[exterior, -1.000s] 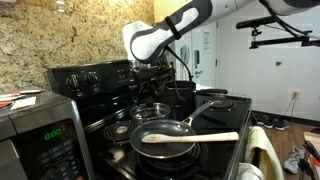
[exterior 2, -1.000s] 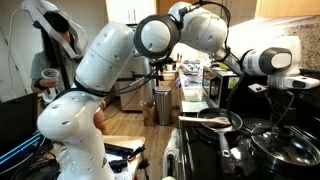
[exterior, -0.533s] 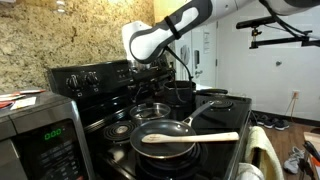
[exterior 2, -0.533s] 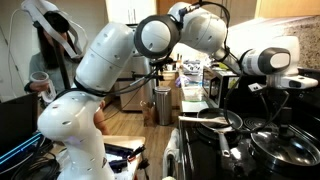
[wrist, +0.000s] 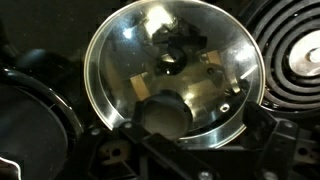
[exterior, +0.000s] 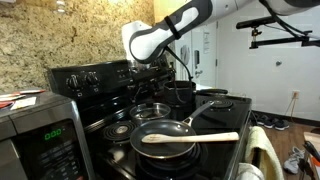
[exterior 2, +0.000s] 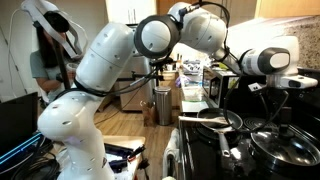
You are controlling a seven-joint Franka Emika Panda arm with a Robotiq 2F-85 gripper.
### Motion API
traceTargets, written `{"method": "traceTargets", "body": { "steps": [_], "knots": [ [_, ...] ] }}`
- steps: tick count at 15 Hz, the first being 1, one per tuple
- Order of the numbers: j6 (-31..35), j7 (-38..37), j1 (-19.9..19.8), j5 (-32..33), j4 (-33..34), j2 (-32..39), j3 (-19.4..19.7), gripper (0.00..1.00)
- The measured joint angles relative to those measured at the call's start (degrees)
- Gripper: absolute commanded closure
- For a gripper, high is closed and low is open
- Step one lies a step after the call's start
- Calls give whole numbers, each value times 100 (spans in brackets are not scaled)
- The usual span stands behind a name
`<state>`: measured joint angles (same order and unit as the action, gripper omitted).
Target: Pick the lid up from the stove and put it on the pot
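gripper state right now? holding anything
gripper: over the lid; it is open

What seems a wooden spatula [exterior: 200, 137] rests across the frying pan [exterior: 165, 127].

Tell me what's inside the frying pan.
A wooden spatula lies in the frying pan, its handle sticking out over the rim. No food shows. The pan floor under the blade is covered.

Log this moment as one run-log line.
phase: pre-grasp | pincer: open, above round clear-glass lid with metal rim | lid: on black stove | dark cylindrical pot: no lid yet
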<state>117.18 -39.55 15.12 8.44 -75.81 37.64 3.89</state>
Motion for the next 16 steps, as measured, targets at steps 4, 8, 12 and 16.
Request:
{"method": "traceTargets", "body": {
  "steps": [4, 8, 12, 16],
  "knots": [
    [0, -1, 0, 0, 0, 0, 0, 0],
    [85, 10, -72, -32, -50, -44, -4, 0],
    [327, 357, -396, -348, -398, -349, -37, 0],
    [306, 1447, -872, -1060, -749, -680, -272, 0]
  ]
}}
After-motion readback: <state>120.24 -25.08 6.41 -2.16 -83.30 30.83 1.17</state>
